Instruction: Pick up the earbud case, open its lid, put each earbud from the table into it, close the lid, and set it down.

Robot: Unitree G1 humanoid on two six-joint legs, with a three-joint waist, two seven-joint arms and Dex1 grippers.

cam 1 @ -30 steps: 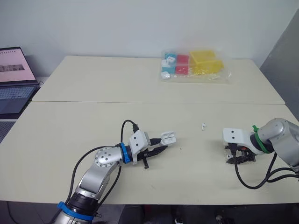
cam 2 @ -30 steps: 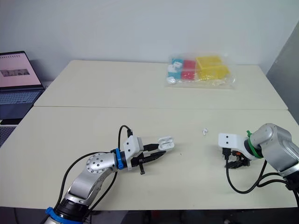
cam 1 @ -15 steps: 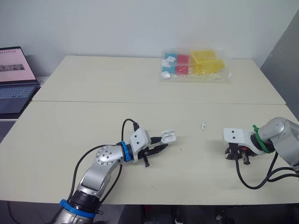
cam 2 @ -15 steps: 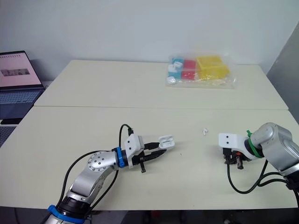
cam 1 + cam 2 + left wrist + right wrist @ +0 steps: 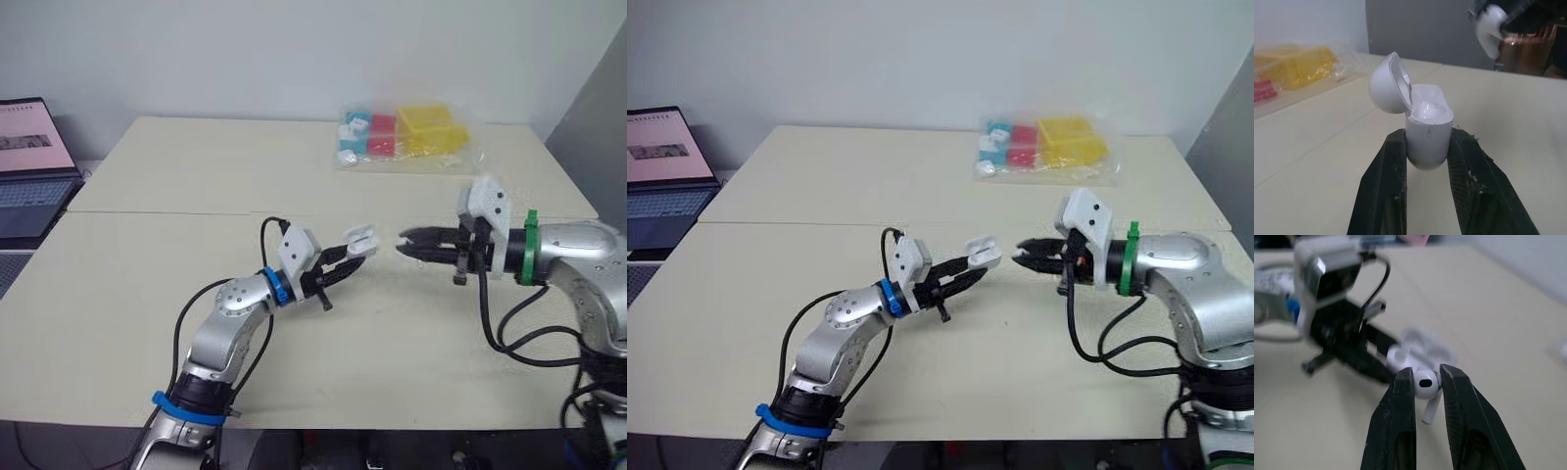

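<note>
2 beige tables (image 5: 147, 284) are butted together, with the seam running left to right across mid frame, a pale wall (image 5: 245, 49) behind and a grey panel (image 5: 598, 117) at the right edge. An open laptop (image 5: 29, 171) with its screen lit sits at the left edge, beside the tables' end. A clear plastic bag (image 5: 468, 152) at upper centre-right on the far table holds yellow (image 5: 429, 129), red (image 5: 383, 135) and teal-and-white pieces (image 5: 353, 132).

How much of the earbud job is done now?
Done: the left gripper has the earbud case in its jaws, off the table, lid open. In hand: the right gripper holds an earbud right beside it. Left: seat the earbuds, close the lid, set the case down.
</note>
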